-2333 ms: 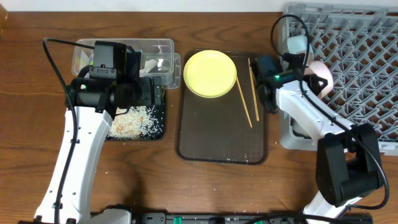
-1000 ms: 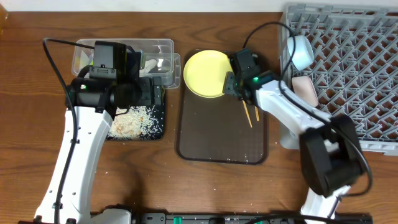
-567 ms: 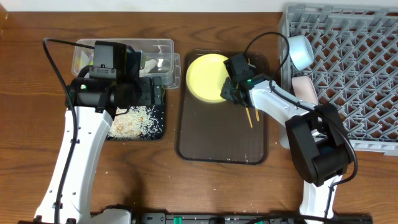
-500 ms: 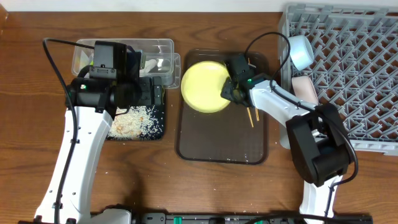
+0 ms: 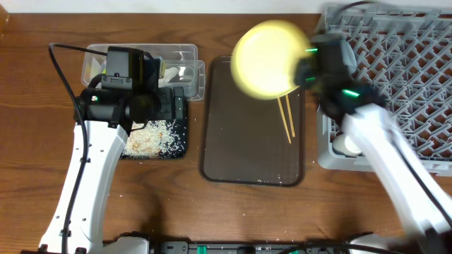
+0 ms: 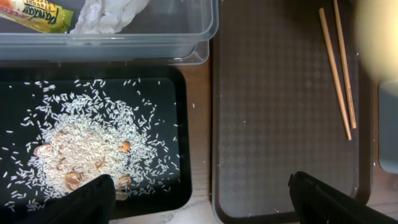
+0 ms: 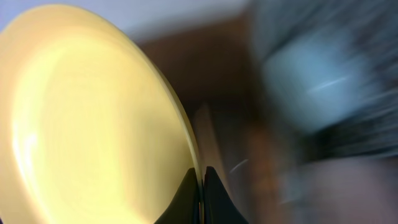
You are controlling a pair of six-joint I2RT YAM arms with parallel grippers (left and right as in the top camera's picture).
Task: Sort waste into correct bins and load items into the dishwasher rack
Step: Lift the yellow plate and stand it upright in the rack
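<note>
My right gripper [image 5: 302, 69] is shut on the rim of the round yellow plate [image 5: 267, 58] and holds it in the air above the brown tray's far right part, beside the grey dishwasher rack [image 5: 402, 63]; the plate [image 7: 87, 118] fills the left half of the right wrist view, pinched between the fingers [image 7: 201, 186]. Two wooden chopsticks [image 5: 286, 118] lie on the brown tray [image 5: 240, 152], also seen in the left wrist view [image 6: 337, 68]. My left gripper [image 6: 199, 199] is open and empty over the black tray [image 6: 93, 149] of rice scraps [image 6: 81, 143]. The clear container [image 6: 155, 25] holds the yellow-green wrapper [image 6: 37, 15] and white paper [image 6: 109, 15].
A white cup or bowl [image 5: 346, 144] shows at the rack's near left corner. The clear container [image 5: 173, 53] and black tray [image 5: 176, 141] lie left of the brown tray. A few rice grains are scattered on the wooden table.
My right gripper took hold of the yellow plate's rim on the brown tray and lifted it up and to the right, moving fast. The left arm has not moved.
</note>
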